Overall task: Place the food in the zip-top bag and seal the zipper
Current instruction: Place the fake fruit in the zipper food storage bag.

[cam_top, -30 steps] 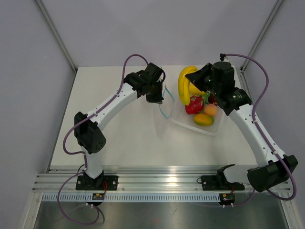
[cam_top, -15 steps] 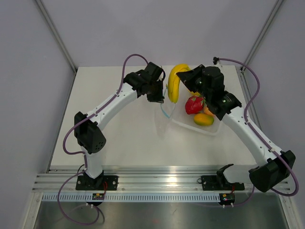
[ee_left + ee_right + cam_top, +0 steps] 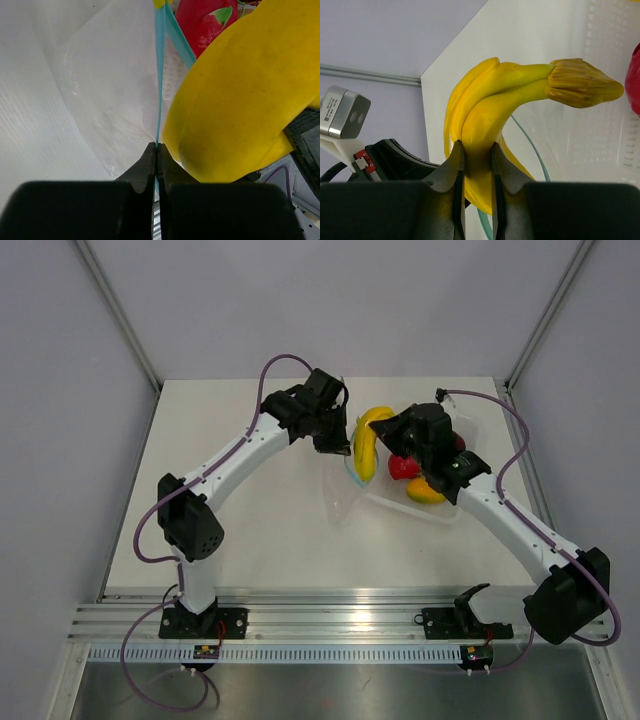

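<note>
The left gripper [image 3: 156,148], pressed together, pinches the zipper [image 3: 159,75] and holds the zip-top bag [image 3: 90,100] up by that edge. The right gripper [image 3: 476,146] clamps the banana bunch [image 3: 490,95] just beside the bag's mouth. With only 1 lip held, the broad bunch could snag the strip, push the mouth shut, and slide down outside the bag.
</note>
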`<state>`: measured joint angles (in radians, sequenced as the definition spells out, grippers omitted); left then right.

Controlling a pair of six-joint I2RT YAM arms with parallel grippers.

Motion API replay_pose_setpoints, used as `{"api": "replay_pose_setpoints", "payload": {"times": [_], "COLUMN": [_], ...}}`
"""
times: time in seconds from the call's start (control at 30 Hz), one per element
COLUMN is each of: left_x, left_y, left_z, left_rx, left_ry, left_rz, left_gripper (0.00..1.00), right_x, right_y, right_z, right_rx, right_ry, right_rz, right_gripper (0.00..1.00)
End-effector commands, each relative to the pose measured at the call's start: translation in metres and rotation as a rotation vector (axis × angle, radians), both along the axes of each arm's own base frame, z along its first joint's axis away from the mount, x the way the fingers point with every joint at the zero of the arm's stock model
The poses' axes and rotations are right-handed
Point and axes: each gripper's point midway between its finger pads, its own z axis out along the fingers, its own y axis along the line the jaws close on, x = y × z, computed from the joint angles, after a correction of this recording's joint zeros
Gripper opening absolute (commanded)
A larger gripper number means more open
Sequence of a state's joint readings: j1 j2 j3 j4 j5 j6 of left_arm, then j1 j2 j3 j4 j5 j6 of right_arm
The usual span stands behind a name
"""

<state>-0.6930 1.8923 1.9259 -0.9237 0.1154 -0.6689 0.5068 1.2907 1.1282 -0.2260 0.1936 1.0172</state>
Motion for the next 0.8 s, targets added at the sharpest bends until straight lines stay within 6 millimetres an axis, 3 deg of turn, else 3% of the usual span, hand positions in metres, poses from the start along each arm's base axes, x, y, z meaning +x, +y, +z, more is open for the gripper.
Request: {"api": "replay_pose_setpoints", "payload": {"times": [0.0,0.3,0.4,0.57,0.77], "left_x": [0.007,0.012,0.015,0.017,0.016], "left_y": [-0.018,-0.023,-0.022,-0.027,-0.035], "left_z": [0.021,0.02,0.025,0.034,0.035], "left_rx": [-0.094,-0.136,-0.158,-0.198,-0.234], "left_ry": [-0.029,-0.012,-0.017,-0.03,-0.03], "left_rz": [-0.023,-0.031,-0.032,-0.051,-0.087], "left_gripper": [0.0,0.0,0.0,0.0,0.0], "right_x": [-0.006,-0.02,-0.027,-0.04,-0.043], "right_y": [-0.004,0.005,0.008,0.013,0.017], "right_z": [0.03,0.012,0.0,-0.037,-0.047], "right_rx": [0.015,-0.054,-0.108,-0.19,-0.257], "right_ry": [-0.093,-0.054,-0.015,0.081,0.107], "right_rz": [-0.014,0.074,0.122,0.178,0.216], "right_gripper": [0.0,0.0,0.0,0.0,0.0]}}
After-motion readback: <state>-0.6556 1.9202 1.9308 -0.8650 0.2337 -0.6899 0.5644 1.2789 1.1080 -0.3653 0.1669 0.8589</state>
